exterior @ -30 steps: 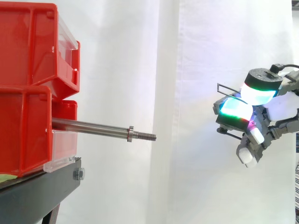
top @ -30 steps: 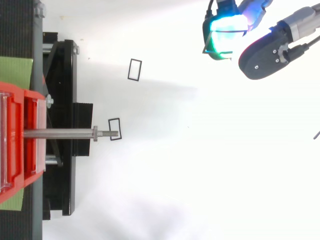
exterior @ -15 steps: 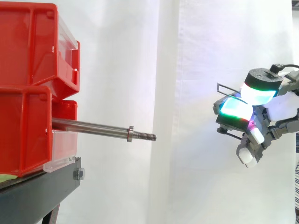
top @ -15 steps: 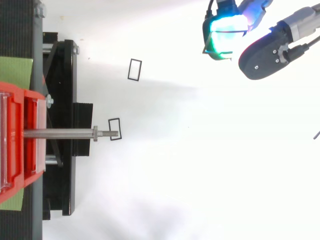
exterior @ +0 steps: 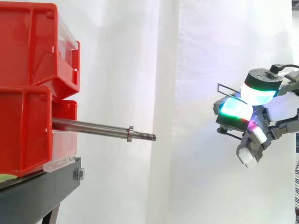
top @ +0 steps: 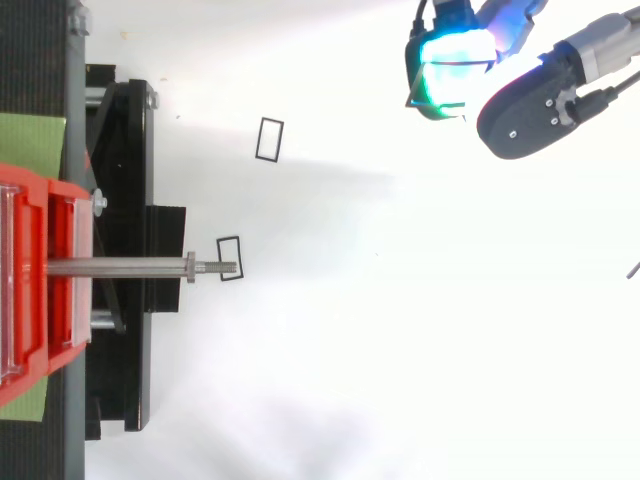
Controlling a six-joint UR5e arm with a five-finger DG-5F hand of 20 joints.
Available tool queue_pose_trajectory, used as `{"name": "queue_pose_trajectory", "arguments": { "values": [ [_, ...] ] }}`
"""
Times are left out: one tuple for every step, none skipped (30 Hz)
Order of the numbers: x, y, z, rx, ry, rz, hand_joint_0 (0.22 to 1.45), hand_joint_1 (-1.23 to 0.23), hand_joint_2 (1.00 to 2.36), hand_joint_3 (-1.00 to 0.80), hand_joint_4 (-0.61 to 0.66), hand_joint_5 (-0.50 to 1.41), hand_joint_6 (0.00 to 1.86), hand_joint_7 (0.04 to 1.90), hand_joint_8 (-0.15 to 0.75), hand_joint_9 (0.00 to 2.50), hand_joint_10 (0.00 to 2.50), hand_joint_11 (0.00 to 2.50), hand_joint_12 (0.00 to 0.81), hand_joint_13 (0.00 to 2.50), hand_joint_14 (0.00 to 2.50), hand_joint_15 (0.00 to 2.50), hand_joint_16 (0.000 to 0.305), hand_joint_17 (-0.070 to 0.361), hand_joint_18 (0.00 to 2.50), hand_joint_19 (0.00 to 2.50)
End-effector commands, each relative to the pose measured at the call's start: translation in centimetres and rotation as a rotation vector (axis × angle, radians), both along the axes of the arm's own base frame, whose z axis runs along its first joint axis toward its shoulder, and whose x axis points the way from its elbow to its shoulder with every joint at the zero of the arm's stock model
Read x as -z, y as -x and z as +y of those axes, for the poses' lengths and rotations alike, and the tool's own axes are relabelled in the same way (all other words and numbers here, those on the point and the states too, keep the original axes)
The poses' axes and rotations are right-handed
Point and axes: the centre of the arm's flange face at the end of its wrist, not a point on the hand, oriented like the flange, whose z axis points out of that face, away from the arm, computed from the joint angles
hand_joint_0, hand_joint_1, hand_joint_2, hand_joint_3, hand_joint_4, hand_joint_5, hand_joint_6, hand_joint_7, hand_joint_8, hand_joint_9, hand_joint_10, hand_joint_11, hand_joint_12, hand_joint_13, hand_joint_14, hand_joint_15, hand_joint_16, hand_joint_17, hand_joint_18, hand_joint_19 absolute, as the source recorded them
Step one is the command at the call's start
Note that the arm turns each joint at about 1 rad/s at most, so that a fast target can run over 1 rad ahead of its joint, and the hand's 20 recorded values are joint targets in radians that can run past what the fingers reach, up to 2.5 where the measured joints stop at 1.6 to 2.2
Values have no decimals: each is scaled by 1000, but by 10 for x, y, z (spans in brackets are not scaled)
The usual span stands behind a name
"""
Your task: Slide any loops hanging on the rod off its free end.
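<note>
Rod (exterior: 93, 127) bare. 2 loops lie on floor (top: 400, 350): loop A (top: 269, 139), loop B (top: 229, 259) below rod tip. Hand (top: 525, 115), well clear of rod, pinches loop C (exterior: 226, 86) betw. pads. Task not complete; carrying loop C to rod, hanging it and release left.

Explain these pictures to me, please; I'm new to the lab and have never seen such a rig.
Both pictures show one moment: one camera looks level from the side, the other looks straight down. The machine is a robot arm ending in a hand; the glowing fingertips are its own pads. Between them it pinches a thin black wire loop, well away from the metal rod. The rod sticks out of red bins on a black stand, and nothing hangs on it. A loose loop lies on the white surface, and a second loose loop lies below the rod's tip.
</note>
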Motion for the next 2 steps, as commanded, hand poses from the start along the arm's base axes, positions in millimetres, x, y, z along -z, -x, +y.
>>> {"name": "queue_pose_trajectory", "arguments": {
  "values": [
    [0,0,0,0,0,0,656,-827,1038,13,-130,-101,926,1230,372,1171,10,376,378,877,9,204,45,102,789,242],
    [0,0,0,0,0,0,656,-827,1039,13,-130,-101,926,1230,373,1169,10,382,378,877,7,205,45,102,788,241]
  ]
}}
